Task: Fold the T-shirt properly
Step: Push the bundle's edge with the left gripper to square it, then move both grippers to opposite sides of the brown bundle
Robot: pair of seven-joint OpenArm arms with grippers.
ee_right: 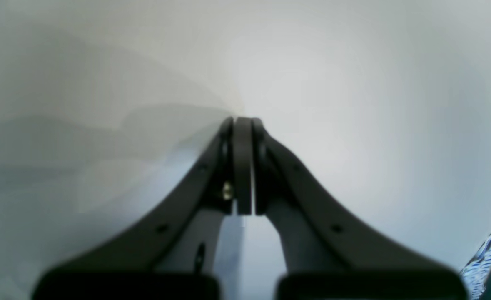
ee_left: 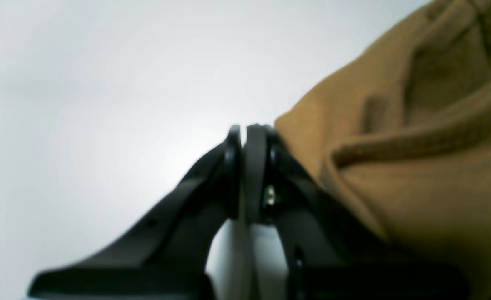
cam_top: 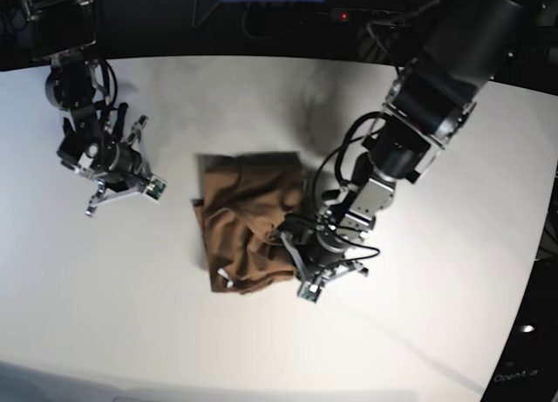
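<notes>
Right black gripper (cam_top: pixel 87 212) sitting at table's left, jaws pressed together, gripping nothing, well apart from cloth. Plain tan-brown cotton T-shirt (cam_top: pixel 248 219) lying mid white table (cam_top: pixel 436 332), bunched into rough wrinkled rectangle: partly folded, not neat. Left black gripper (cam_top: pixel 288 245) resting against shirt's right edge, jaws together, no cloth between them. Flattening, final fold likely remaining.

Bare table (cam_top: pixel 418 332) surrounds the T-shirt (cam_top: pixel 248 219), the only obstacle.

lab: two robot arms, white table (cam_top: pixel 261 350)
</notes>
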